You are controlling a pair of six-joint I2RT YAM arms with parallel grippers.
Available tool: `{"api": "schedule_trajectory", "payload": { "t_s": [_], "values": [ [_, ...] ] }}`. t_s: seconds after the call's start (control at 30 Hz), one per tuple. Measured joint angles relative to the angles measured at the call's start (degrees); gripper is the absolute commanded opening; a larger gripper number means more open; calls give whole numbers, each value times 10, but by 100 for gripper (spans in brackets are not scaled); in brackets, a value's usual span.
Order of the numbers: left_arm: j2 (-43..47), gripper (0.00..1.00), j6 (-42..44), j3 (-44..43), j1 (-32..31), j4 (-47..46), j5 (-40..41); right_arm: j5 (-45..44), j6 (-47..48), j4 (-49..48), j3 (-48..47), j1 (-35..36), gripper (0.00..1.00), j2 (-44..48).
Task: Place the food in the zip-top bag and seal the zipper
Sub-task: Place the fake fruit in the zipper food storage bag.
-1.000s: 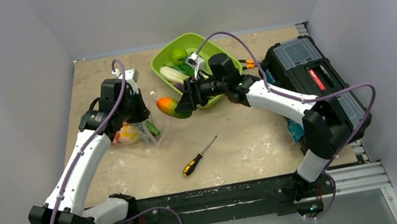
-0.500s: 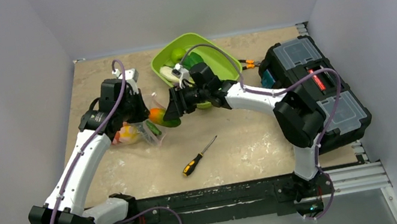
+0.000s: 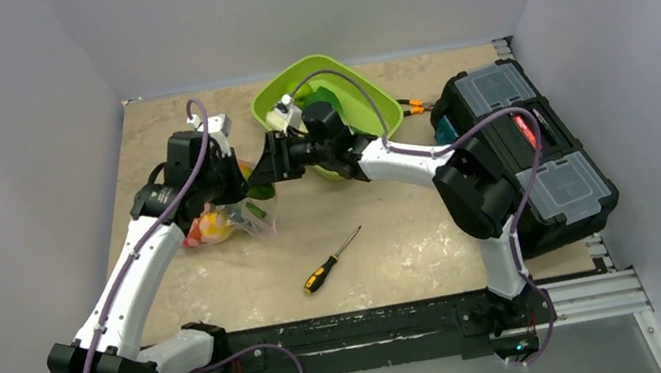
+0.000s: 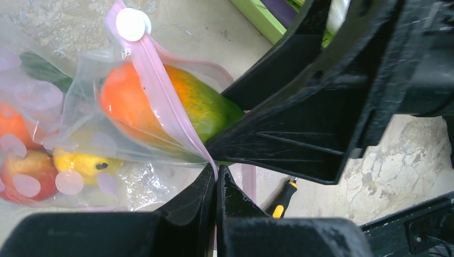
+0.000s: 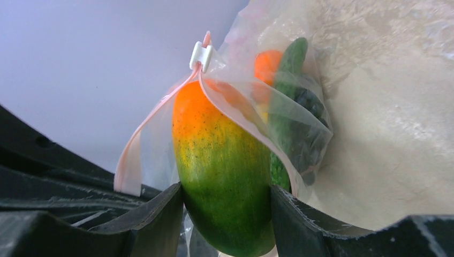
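Observation:
The clear zip-top bag point(image 3: 223, 223) lies left of centre with red, yellow and orange food point(image 4: 80, 160) and a green cucumber point(image 5: 292, 69) inside. My left gripper point(image 4: 217, 168) is shut on the bag's pink zipper point(image 4: 160, 91) strip and holds the mouth up. My right gripper point(image 5: 226, 190) is shut on an orange-and-green mango point(image 5: 214, 144). The mango's orange end sits inside the bag's mouth, under the white slider point(image 5: 201, 56). The two grippers almost touch in the top view.
The lime-green tray point(image 3: 361, 90) behind the right arm holds green food point(image 3: 322, 99). A black-and-yellow screwdriver point(image 3: 329, 263) lies mid-table. A black toolbox point(image 3: 522, 144) fills the right side. Grey walls close in the table.
My right gripper has carried the mango leftward from beside the tray into the bag's mouth. The left gripper has stayed shut on the zipper edge, and the bag has shifted a little.

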State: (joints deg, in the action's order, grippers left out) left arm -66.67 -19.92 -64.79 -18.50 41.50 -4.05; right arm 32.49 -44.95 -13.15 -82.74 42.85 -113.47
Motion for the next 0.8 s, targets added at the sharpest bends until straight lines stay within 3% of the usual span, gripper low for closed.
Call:
{"api": "schedule_trajectory", "payload": {
  "t_s": [0.43,0.8],
  "values": [
    [17,0,0,0,0,2,1,0,-33,-18,-8,18,3,-24],
    [39,0,0,0,0,2,7,-2,-39,-36,-32,35,15,-46]
  ]
}}
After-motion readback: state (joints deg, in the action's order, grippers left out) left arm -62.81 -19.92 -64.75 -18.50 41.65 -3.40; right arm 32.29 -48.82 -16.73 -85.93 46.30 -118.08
